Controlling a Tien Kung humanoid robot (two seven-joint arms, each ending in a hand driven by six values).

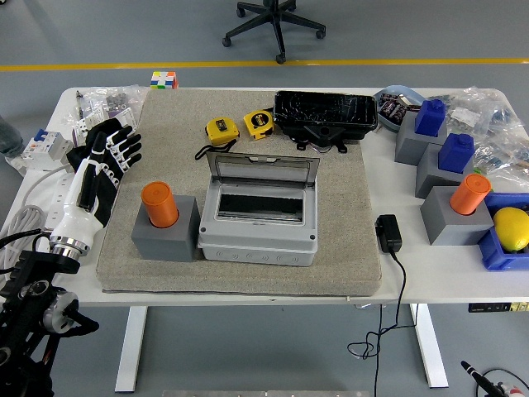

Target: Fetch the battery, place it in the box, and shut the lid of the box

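I see my left robot hand (103, 169), fingers spread and empty, left of the open-lidded grey plastic box (258, 222); an orange cylindrical battery (159, 204) stands between them.

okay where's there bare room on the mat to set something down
Bare mat lies right of the open grey box up to the black adapter, and left of the yellow tape measures. The table's right end is crowded with grey blocks and bags.
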